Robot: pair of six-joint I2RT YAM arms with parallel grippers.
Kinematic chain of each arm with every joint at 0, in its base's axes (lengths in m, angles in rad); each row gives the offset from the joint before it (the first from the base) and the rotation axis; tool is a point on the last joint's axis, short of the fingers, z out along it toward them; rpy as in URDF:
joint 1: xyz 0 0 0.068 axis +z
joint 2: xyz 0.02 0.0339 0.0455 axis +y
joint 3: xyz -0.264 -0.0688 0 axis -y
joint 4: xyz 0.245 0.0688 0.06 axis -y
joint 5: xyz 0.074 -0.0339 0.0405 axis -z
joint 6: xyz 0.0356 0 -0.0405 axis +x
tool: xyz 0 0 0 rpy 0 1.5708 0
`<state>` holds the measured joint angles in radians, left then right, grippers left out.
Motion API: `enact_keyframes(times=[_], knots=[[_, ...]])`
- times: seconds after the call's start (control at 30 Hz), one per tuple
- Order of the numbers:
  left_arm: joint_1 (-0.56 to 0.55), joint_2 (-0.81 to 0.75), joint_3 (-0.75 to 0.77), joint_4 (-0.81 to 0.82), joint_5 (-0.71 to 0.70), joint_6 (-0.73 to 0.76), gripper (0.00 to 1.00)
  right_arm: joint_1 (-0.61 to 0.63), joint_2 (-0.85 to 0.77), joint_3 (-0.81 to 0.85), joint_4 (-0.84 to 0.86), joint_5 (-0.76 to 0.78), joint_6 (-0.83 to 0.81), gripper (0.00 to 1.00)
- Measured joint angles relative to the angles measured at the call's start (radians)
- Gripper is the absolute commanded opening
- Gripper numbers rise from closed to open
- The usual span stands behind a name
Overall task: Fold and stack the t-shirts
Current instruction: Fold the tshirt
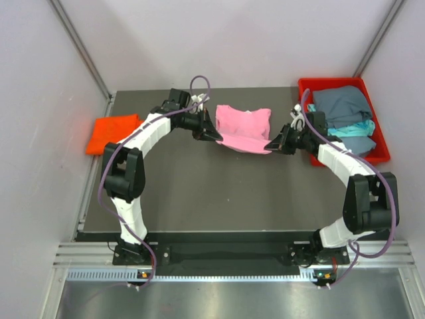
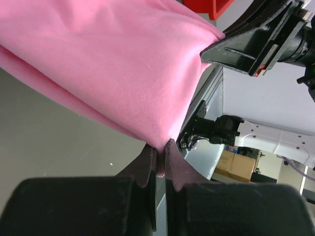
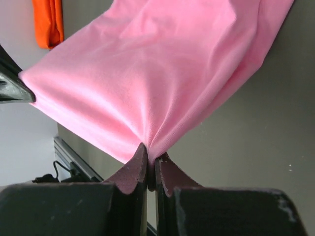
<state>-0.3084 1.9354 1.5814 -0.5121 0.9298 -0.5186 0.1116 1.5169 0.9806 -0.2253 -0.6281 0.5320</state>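
1. The pink t-shirt [image 1: 244,126] is at the far middle of the table [image 1: 226,193]. Its far part is spread flat on the dark surface, and its near edge is drawn out between my two grippers.
2. My left gripper [image 2: 161,147] is clenched on the shirt's near left corner. In the left wrist view the two fingers are pressed together with a small tuck of pink cloth pinched between their tips.
3. My right gripper [image 3: 151,153] is clenched on the near right corner in the same way. The cloth fans out from its closed tips in soft folds.
4. In both wrist views the fabric slopes up and away from the pinch, with the grey table showing beneath the held edge.
5. In the top view my two arms curve inward from their bases, and the grippers face each other across the shirt's near hem.
6. The orange t-shirt [image 1: 114,131] lies folded at the far left edge of the table, well apart from the pink one, with part of it over the side.
7. At the far right stands the red tray [image 1: 332,82]. In it a grey-blue t-shirt [image 1: 342,105] lies on top of a loose pile, with a teal t-shirt [image 1: 357,129] showing below it.
8. My right arm passes over the tray's near left corner.
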Motion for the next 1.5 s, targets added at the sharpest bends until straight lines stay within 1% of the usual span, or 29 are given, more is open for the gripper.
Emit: enact_keyframes(times=[0.1,0.2,0.4,0.5,0.57,0.7,0.8,0.93,1.17,1.5], knots=[[-0.004,0.000,0.021,-0.023,-0.004,0.021,0.00,-0.018,-0.019,0.014,-0.008,-0.005,-0.001,0.00],[-0.005,-0.005,0.009,-0.028,-0.002,0.031,0.00,-0.039,-0.048,0.021,-0.001,-0.006,-0.005,0.00],[-0.020,-0.067,-0.165,-0.036,-0.002,0.038,0.00,-0.042,-0.131,-0.076,-0.012,-0.021,-0.012,0.00],[-0.028,-0.070,-0.190,-0.040,-0.004,0.037,0.00,-0.042,-0.149,-0.106,-0.032,-0.024,-0.016,0.00],[-0.029,-0.069,-0.178,-0.043,-0.004,0.038,0.00,-0.043,-0.148,-0.105,-0.031,-0.023,-0.016,0.00],[-0.028,0.000,-0.003,-0.065,-0.008,0.050,0.00,-0.043,-0.107,-0.054,-0.029,-0.017,-0.018,0.00],[-0.023,0.075,0.142,-0.065,-0.022,0.061,0.00,-0.047,-0.026,0.035,-0.003,-0.008,-0.020,0.00],[-0.012,0.177,0.287,-0.067,-0.038,0.083,0.00,-0.054,0.102,0.172,0.023,0.000,-0.024,0.00],[0.008,0.361,0.457,-0.071,-0.083,0.126,0.00,-0.056,0.310,0.352,0.065,0.010,-0.026,0.00],[0.008,0.529,0.645,-0.011,-0.162,0.161,0.00,-0.055,0.497,0.489,0.084,0.034,-0.029,0.00]])
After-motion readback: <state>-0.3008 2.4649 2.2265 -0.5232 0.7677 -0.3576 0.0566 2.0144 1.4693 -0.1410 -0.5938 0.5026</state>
